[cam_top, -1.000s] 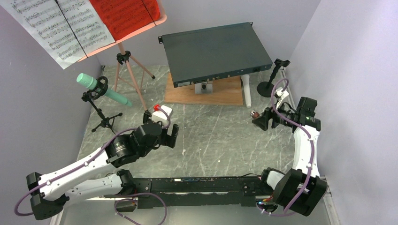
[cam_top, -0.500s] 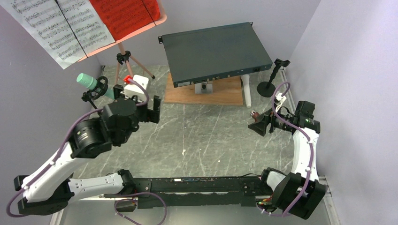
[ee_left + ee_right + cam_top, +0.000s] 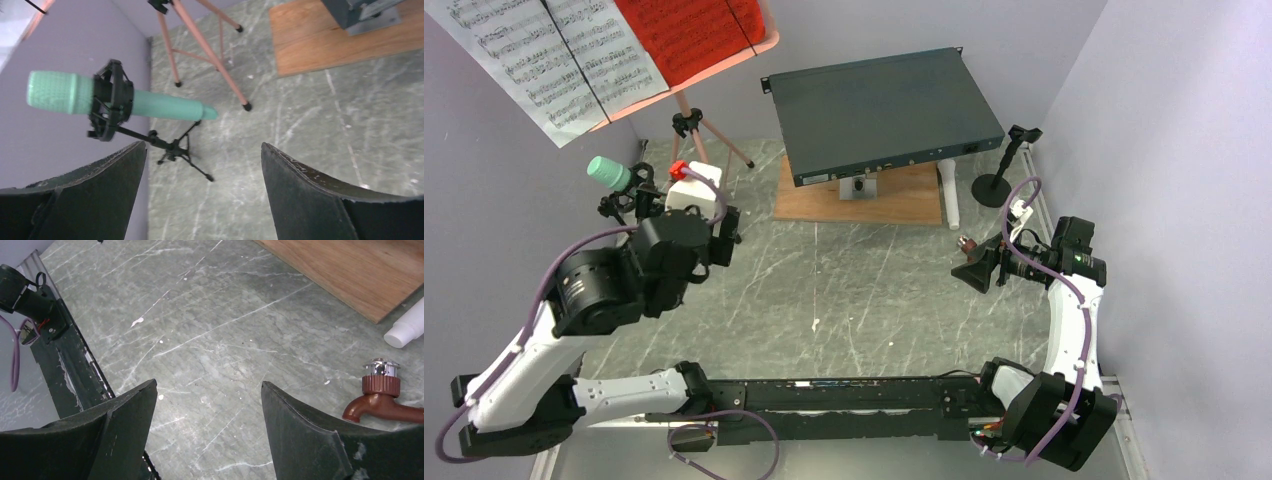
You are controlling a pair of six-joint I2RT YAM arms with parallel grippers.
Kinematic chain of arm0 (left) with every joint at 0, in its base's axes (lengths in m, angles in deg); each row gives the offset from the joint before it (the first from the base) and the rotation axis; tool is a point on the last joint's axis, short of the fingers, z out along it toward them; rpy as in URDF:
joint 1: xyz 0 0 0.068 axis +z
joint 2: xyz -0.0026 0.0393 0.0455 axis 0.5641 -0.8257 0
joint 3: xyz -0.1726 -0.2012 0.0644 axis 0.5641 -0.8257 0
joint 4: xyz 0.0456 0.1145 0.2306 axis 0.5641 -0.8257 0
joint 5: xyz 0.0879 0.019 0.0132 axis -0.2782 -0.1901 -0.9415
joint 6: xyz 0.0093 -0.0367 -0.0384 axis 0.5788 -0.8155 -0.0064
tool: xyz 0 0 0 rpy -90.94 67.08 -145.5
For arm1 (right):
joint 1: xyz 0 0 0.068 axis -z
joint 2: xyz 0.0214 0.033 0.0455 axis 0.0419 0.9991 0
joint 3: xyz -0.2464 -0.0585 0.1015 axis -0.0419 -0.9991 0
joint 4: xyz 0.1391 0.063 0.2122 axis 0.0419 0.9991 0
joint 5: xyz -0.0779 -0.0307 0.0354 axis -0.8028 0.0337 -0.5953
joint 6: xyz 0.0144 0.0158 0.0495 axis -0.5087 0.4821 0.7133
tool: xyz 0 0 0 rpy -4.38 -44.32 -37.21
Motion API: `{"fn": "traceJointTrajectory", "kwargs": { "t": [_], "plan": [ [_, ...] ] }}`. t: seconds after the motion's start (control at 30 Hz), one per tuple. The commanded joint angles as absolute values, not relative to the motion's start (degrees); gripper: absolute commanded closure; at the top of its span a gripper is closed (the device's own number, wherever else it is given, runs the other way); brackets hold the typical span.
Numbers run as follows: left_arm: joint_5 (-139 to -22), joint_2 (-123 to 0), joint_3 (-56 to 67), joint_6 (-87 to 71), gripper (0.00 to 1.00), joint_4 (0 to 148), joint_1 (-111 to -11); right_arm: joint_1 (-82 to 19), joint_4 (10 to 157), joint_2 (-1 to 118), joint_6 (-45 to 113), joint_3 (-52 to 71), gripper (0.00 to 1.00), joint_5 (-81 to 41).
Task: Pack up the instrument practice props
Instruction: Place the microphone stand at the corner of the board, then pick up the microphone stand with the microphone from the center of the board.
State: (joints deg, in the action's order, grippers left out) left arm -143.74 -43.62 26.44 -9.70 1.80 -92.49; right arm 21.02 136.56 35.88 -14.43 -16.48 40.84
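The salmon-pink music stand point(image 3: 696, 140) stands at the back left and carries white pages point(image 3: 544, 55) and a red page point(image 3: 689, 30). A mint tube point(image 3: 610, 172) sits in the clip of a small black tripod point(image 3: 172, 146) by the left wall; in the left wrist view the mint tube point(image 3: 150, 106) lies level, ahead and to the left. My left gripper point(image 3: 716, 240) hovers open just right of it, with nothing between the fingers. A black round-based mic stand point(image 3: 998, 182) and a white tube point(image 3: 949, 195) are at the back right. My right gripper point(image 3: 977, 268) is open over bare floor.
A dark grey rack box point(image 3: 884, 110) rests on a wooden board point(image 3: 864, 198) at the back centre. A small brown tap-shaped piece point(image 3: 382, 395) lies by the right fingers, near the white tube's end point(image 3: 406, 330). Walls close in left and right.
My left arm has swung up and to the left, from mid-floor to beside the mint tube's tripod. The right gripper has shifted only slightly.
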Motion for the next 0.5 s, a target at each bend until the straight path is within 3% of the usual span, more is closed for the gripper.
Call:
{"fn": "traceJointTrajectory", "kwargs": {
  "t": [0.0, 0.17, 0.33, 0.47],
  "plan": [
    [-153.95, -50.79, 33.23, -8.11, 0.11, -7.18, -92.28, 20.55, 135.86, 35.49, -15.42, -15.84, 0.21, 43.1],
    [-160.14, -56.96, 39.11, -7.43, 0.15, -11.86, -87.75, 20.54, 135.97, 35.72, -15.5, -15.86, 0.21, 43.11],
    [-156.27, -53.34, 29.6, 13.7, 0.21, 11.23, -77.92, 20.45, 136.42, 35.89, -16.07, -15.94, 0.21, 43.41],
    [-153.28, -53.08, 27.19, 17.42, 0.22, 17.83, -71.69, 20.45, 136.89, 35.82, -16.55, -16.03, 0.21, 43.32]
  ]
}}
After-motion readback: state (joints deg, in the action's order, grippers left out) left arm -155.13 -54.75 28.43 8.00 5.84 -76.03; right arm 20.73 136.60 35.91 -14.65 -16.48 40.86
